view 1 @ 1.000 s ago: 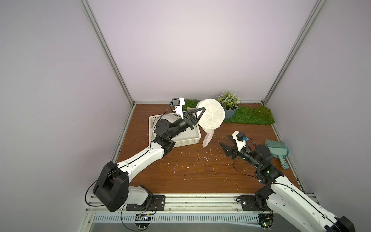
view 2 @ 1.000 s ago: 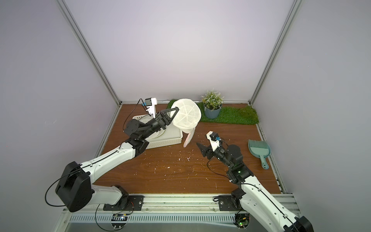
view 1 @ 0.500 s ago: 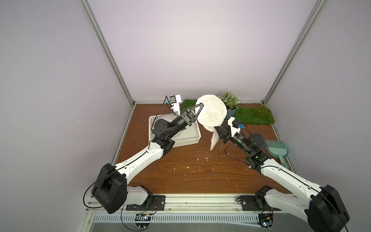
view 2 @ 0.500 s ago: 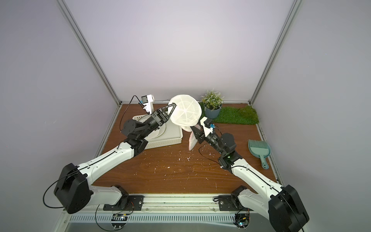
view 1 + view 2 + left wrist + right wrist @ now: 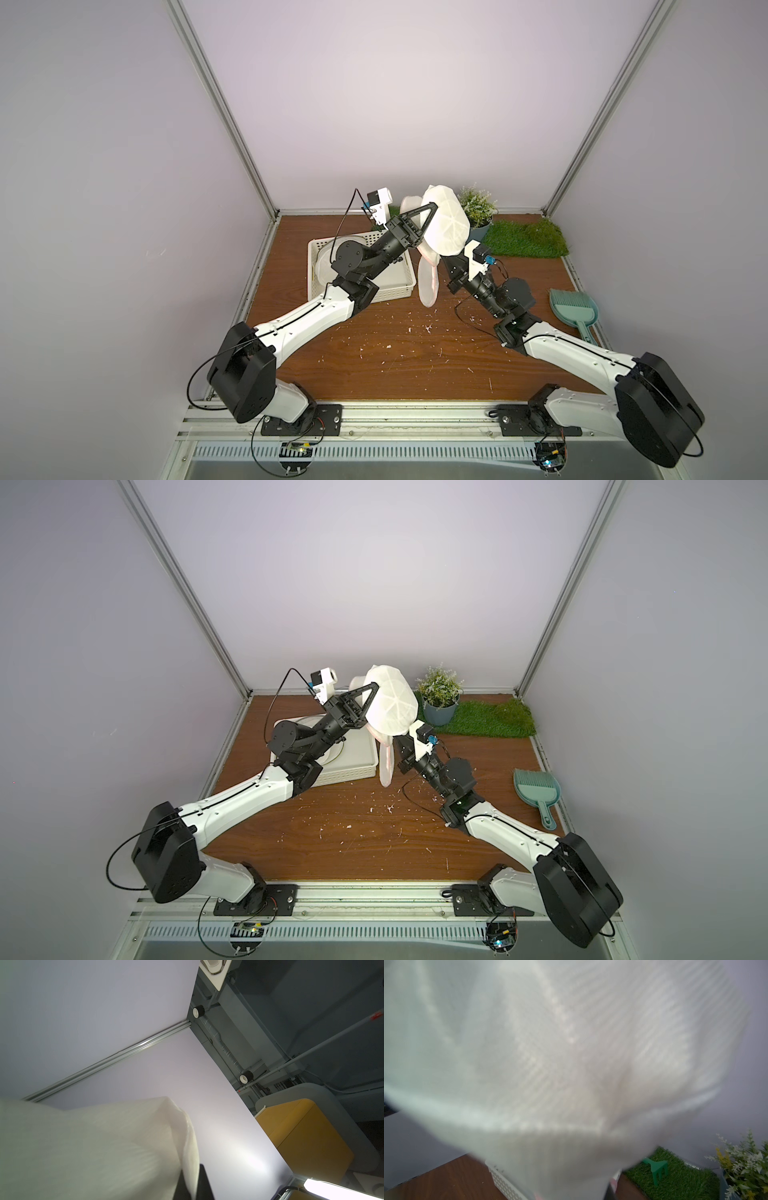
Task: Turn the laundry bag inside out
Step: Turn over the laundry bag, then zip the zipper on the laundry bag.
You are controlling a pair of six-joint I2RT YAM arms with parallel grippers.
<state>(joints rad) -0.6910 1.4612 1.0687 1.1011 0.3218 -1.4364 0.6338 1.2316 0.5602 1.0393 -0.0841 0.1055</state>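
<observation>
Item: white mesh laundry bag (image 5: 448, 226), rounded and puffed. It is held aloft over the far part of the brown wooden table (image 5: 395, 361), between the white slotted plastic basket (image 5: 390, 293) and the potted green plant (image 5: 478, 205). A limp pink-edged flap hangs below it.
Left gripper (image 5: 433, 205): clamped on the bag's upper rim. The left wrist view shows mesh pinched between its dark fingers (image 5: 205, 1186).
Right gripper (image 5: 444, 261): raised to the bag's lower edge, tips hidden by fabric. Whether it has caught any mesh cannot be told, since its wrist view is mostly blurred cloth.
Step in hand: likely securing a second hold low on the bag. Done well, the right jaws take a single layer near the opening, the left holds the rim taut, and the pull goes through the mouth, not sideways.
Change from a second earlier: the right arm then sat low over the table, jaws spread, well apart from the bag. It now reaches up to it. The bag is higher and turned more edge-on.
Surroundings: green artificial turf mat (image 5: 523, 239) beside the plant; teal plastic dustpan (image 5: 575, 311) near the table's right edge; white crumbs scattered on the wood.
</observation>
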